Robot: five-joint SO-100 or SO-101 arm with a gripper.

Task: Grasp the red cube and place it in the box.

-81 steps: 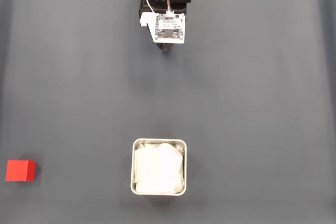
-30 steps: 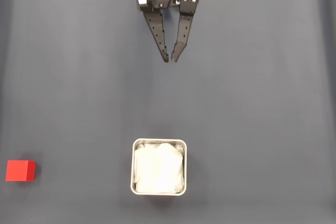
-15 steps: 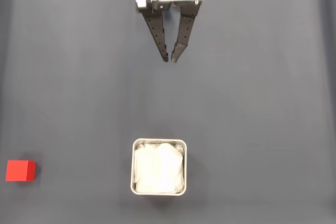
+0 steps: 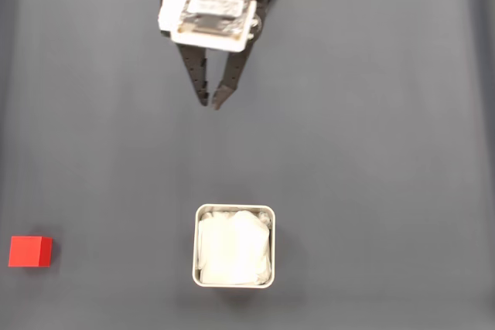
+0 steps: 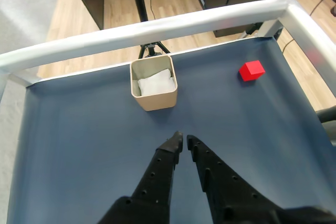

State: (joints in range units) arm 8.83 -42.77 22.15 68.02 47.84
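Note:
The red cube [image 4: 30, 252] rests on the dark mat at the lower left edge of the fixed view; in the wrist view the red cube [image 5: 252, 70] lies at the far right. The box [image 4: 233, 208], pale-rimmed and lined with crumpled white paper, stands at bottom centre; in the wrist view the box [image 5: 155, 100] is straight ahead. My gripper [image 4: 210, 103] hangs near the top, far from both, angled slightly toward the left. Its black fingertips nearly touch, with nothing between them. In the wrist view the gripper [image 5: 182, 139] points between box and cube.
The dark blue-grey mat [image 4: 371, 152] covers the whole work surface. A white frame rail [image 5: 157, 27] runs along the mat's far edge and right side in the wrist view, with wooden floor and furniture legs beyond.
The arm has swung toward the left of the fixed view and reached a little further out over the mat. Cube and box have stayed put.

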